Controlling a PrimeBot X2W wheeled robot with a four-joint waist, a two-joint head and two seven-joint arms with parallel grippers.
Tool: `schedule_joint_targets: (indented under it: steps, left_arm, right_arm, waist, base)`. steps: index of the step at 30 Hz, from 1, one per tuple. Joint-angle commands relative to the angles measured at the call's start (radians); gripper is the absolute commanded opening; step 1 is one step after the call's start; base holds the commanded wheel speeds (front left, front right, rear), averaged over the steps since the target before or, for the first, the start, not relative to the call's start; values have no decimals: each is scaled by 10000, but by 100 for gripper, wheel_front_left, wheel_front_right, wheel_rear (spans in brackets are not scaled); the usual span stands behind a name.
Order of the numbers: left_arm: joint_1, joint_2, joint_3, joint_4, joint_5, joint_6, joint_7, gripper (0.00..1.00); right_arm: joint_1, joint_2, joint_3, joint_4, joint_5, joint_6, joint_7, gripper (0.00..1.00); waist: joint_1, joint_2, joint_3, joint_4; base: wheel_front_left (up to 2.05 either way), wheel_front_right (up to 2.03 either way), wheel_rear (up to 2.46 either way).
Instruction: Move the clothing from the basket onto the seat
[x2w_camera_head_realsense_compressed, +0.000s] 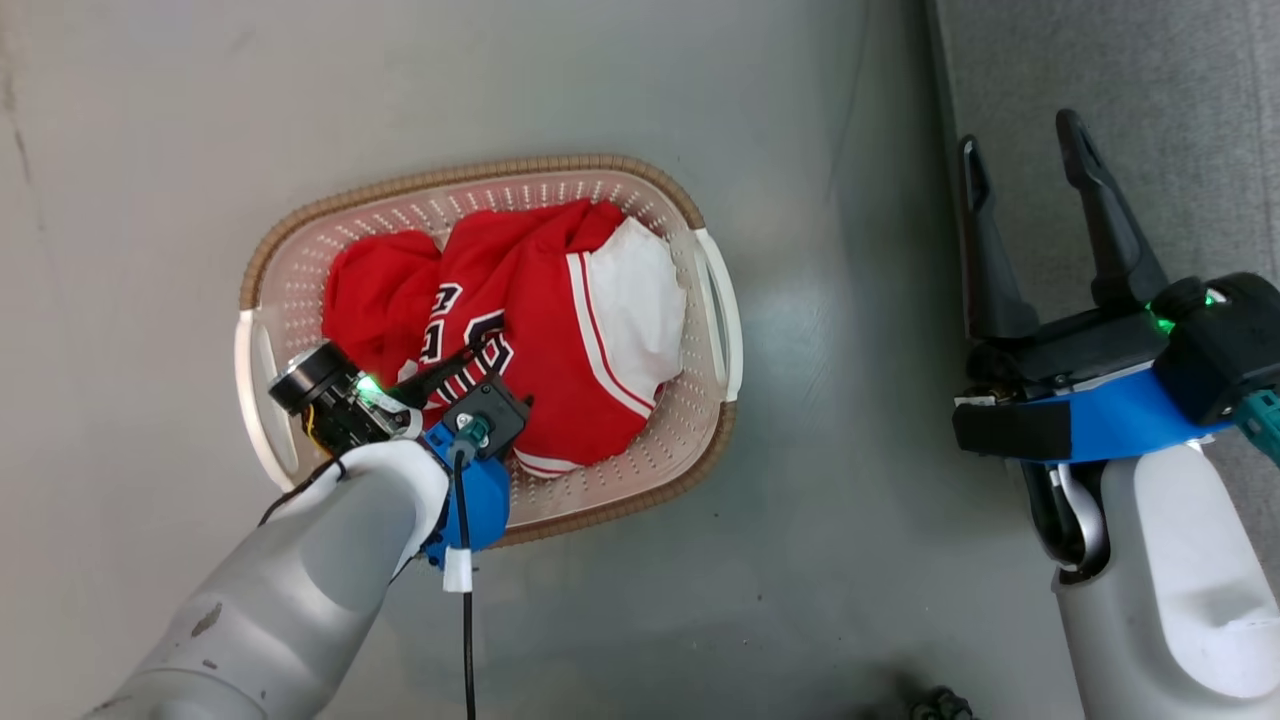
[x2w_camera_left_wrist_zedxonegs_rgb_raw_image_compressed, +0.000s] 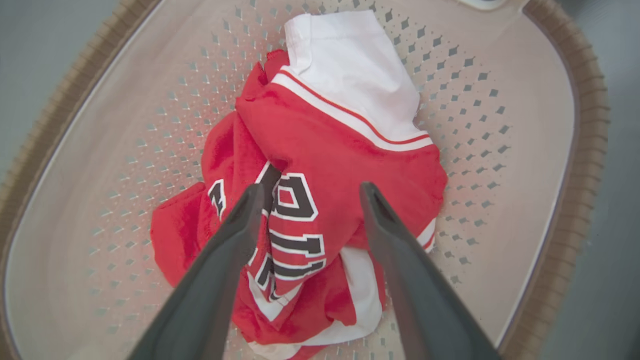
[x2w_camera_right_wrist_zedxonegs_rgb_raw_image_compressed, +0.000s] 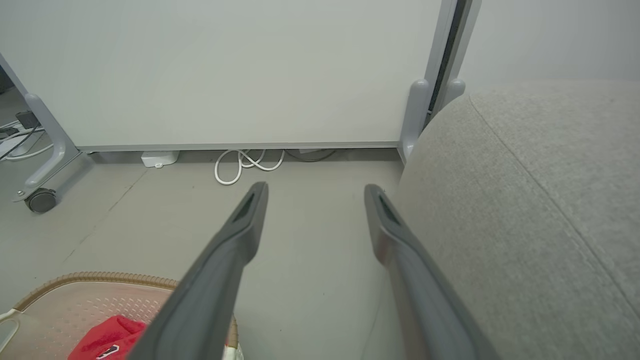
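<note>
The cream basket (x2w_camera_head_realsense_compressed: 450, 175) with its brown rim stands on the floor left of centre. In it lies the clothing (x2w_camera_head_realsense_compressed: 560, 330), a crumpled red heap with white panels, stripes and black-and-white lettering. My left gripper (x2w_camera_head_realsense_compressed: 478, 352) hangs over the basket's near left part, pointing down at the heap. Seen from the left wrist, that gripper (x2w_camera_left_wrist_zedxonegs_rgb_raw_image_compressed: 311, 187) is open, its fingers straddling the lettered fabric (x2w_camera_left_wrist_zedxonegs_rgb_raw_image_compressed: 340, 150) just above it, inside the basket wall (x2w_camera_left_wrist_zedxonegs_rgb_raw_image_compressed: 125, 150). My right gripper (x2w_camera_head_realsense_compressed: 1020, 135) is open and empty beside the grey seat (x2w_camera_head_realsense_compressed: 1150, 80), at its edge (x2w_camera_right_wrist_zedxonegs_rgb_raw_image_compressed: 525, 200).
Bare grey floor (x2w_camera_head_realsense_compressed: 850, 500) separates the basket from the seat. In the right wrist view a white partition (x2w_camera_right_wrist_zedxonegs_rgb_raw_image_compressed: 225, 75) on castered feet (x2w_camera_right_wrist_zedxonegs_rgb_raw_image_compressed: 40, 199) stands ahead, with a coiled white cable (x2w_camera_right_wrist_zedxonegs_rgb_raw_image_compressed: 245, 165) at its base.
</note>
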Motion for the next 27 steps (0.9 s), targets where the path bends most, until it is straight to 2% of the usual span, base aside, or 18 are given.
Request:
schedule_joint_targets:
  steps: [1,9,25,26,27]
  left_arm:
    - [-323,-21,-216,169,-146,-12,14,100]
    - [-988,-62,-1067,738,-708,-13,198,100]
    - [-1788,-279,-1588,1076,-931,-13,547,100]
    - [-1759,-285,-1616,1072,-882,-13,591,43]
    - [-1739,-291,-1639,1038,-870,-13,611,0]
  right_arm:
    - [-172,-108,-29,-69,-57,4,-38,100]
    - [-381,-267,-123,-284,-73,4,-38,100]
    - [-618,-249,-158,-622,-47,4,-37,100]
    - [-626,-240,-152,-616,-43,4,-37,100]
    - [-630,-232,-147,-605,-40,4,-37,100]
  waist:
    - [-1,0,282,31]
    - [-1,0,1092,34]
    - [-1,0,2137,-36]
    - [-1,0,2142,-46]
    - [-1,0,2139,-56]
  base:
    - [0,0,0]
    - [0,0,0]
    - [0,0,0]
    - [0,0,0]
    - [0,0,0]
